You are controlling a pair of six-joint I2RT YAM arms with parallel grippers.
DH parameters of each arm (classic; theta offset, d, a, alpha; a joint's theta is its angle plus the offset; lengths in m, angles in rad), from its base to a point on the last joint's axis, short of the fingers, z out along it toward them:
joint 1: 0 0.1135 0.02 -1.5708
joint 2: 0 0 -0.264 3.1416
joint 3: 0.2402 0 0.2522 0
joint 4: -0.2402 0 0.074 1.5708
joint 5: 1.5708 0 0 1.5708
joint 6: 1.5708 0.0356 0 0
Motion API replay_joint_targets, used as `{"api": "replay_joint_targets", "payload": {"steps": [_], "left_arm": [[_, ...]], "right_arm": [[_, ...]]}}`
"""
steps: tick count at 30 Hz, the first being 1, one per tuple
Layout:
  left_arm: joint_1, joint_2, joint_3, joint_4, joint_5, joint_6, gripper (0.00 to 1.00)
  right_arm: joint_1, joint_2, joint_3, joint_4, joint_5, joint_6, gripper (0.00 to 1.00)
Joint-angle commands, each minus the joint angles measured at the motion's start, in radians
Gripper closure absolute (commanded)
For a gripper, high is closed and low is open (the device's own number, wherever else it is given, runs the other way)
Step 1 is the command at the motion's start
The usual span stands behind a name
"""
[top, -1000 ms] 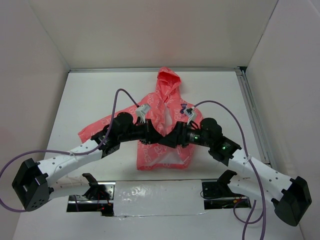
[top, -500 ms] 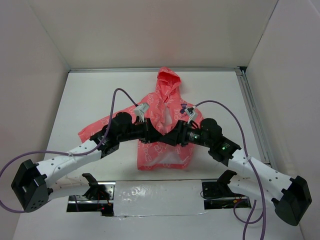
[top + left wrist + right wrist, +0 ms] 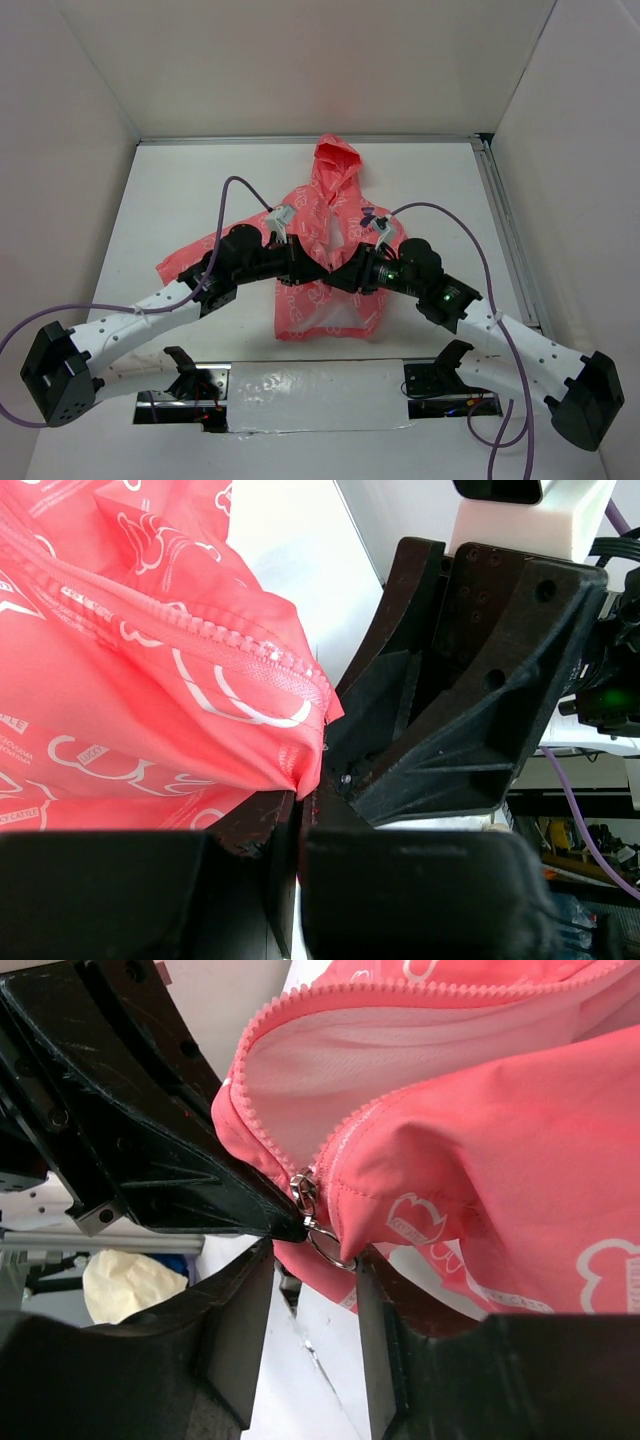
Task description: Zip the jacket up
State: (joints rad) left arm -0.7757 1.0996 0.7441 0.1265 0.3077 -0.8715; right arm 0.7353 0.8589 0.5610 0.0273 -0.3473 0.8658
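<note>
The coral-pink jacket (image 3: 330, 195) lies flat on the white table with its hood toward the far wall, and the lower front is lifted where both grippers meet. My left gripper (image 3: 316, 272) (image 3: 298, 815) is shut on the jacket's (image 3: 150, 700) bottom edge, just below the zipper teeth (image 3: 230, 640). My right gripper (image 3: 340, 276) (image 3: 312, 1260) faces it, jaws still apart. Between them hangs the metal pull ring (image 3: 332, 1247), under the slider (image 3: 303, 1195). The ring touches the right-hand finger (image 3: 385, 1310). Above the slider the jacket (image 3: 500, 1140) gapes, showing white lining.
The bare white table (image 3: 180, 190) is boxed in by white walls on three sides. A metal rail (image 3: 500, 220) runs along its right edge. A foil-taped strip (image 3: 310, 390) lies between the arm bases. Purple cables (image 3: 225, 205) loop above both arms.
The right gripper's jaws have narrowed around the pull ring. Both arms have barely moved, and the left gripper keeps its hold on the jacket.
</note>
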Motion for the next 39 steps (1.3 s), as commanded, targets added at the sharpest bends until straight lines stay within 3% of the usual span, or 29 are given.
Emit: {"api": "replay_joint_targets", "payload": {"steps": [1, 10, 14, 17, 20, 31, 39], "left_arm": [[0.003, -0.029, 0.0, 0.061, 0.004, -0.006, 1.0], [0.003, -0.024, -0.009, 0.067, 0.01, -0.007, 1.0], [0.003, -0.023, -0.006, 0.067, 0.007, -0.011, 1.0], [0.003, -0.024, -0.008, 0.071, 0.007, -0.011, 1.0], [0.003, -0.024, -0.008, 0.078, 0.016, -0.003, 1.0], [0.001, -0.015, -0.037, -0.007, -0.018, 0.025, 1.0], [0.001, -0.027, -0.061, -0.022, -0.005, 0.051, 1.0]], "right_arm": [[0.015, -0.032, 0.031, -0.021, 0.059, -0.01, 0.55], [0.019, -0.061, 0.017, 0.022, 0.082, -0.011, 0.63], [0.026, -0.047, 0.042, -0.001, 0.079, -0.021, 0.79], [0.033, -0.031, 0.053, -0.021, 0.085, -0.022, 0.83], [0.036, -0.018, 0.057, -0.021, 0.099, -0.021, 1.0], [0.03, -0.052, 0.163, -0.124, 0.087, 0.08, 1.0], [-0.056, -0.034, 0.204, -0.176, -0.03, 0.176, 1.0]]}}
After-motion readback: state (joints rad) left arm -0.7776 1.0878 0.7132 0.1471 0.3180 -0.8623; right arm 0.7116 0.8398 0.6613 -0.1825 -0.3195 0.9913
